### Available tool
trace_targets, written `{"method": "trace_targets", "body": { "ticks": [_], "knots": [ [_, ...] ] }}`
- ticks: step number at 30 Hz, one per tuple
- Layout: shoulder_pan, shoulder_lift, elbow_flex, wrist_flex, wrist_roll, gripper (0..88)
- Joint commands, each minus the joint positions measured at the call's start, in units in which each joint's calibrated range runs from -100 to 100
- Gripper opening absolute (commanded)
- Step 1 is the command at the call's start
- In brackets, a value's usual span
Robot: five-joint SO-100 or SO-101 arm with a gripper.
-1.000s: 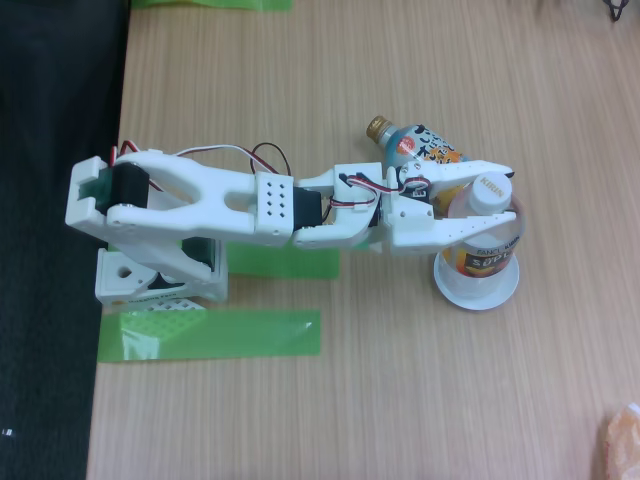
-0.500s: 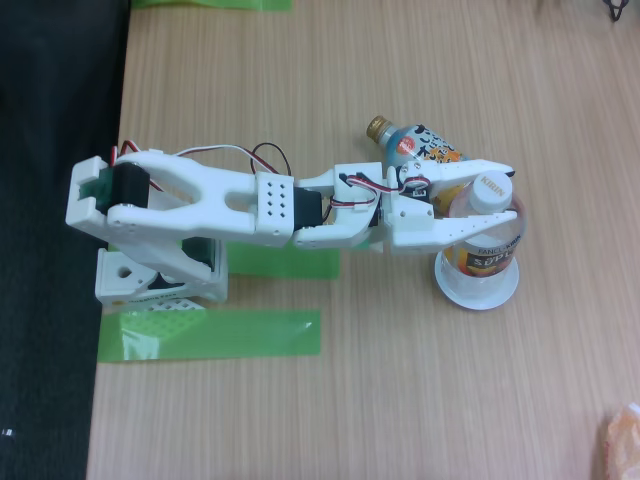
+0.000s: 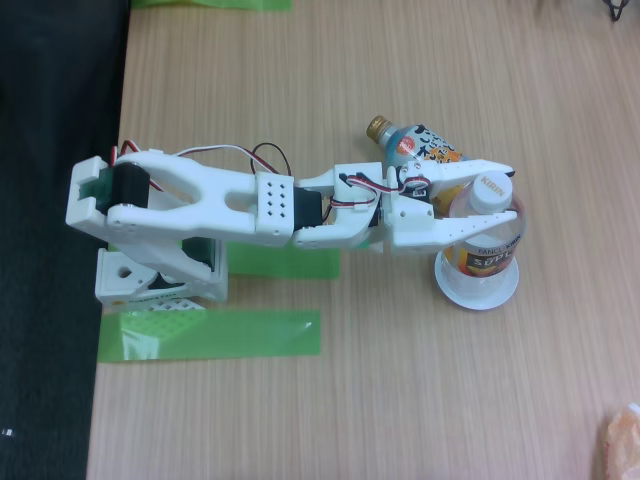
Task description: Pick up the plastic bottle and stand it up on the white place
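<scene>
Fixed view: the plastic bottle [image 3: 484, 232] stands roughly upright on the white place [image 3: 476, 288], right of the arm's base. The gripper [image 3: 512, 189] has its jaws clenched around the bottle just below the white cap. Looks light and thin-walled to me, so probably squishy and a bit slick; that stiffer shoulder under the cap seems the best hold. A gold-capped bottle [image 3: 418, 143] lies just behind.

Gold-capped blue-and-orange bottle [image 3: 420, 146] lying on the wooden table [image 3: 400, 400], green tape strip [image 3: 210, 334] nearer the left edge.
</scene>
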Motion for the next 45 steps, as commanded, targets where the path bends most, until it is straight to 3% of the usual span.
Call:
{"method": "trace_targets", "body": {
  "ticks": [1, 45],
  "knots": [
    [-0.3, 0.1, -2.7, -0.41, 0.36, 12.2],
    [-3.78, 7.58, -8.86, -1.01, 0.36, 12.9]
  ]
}}
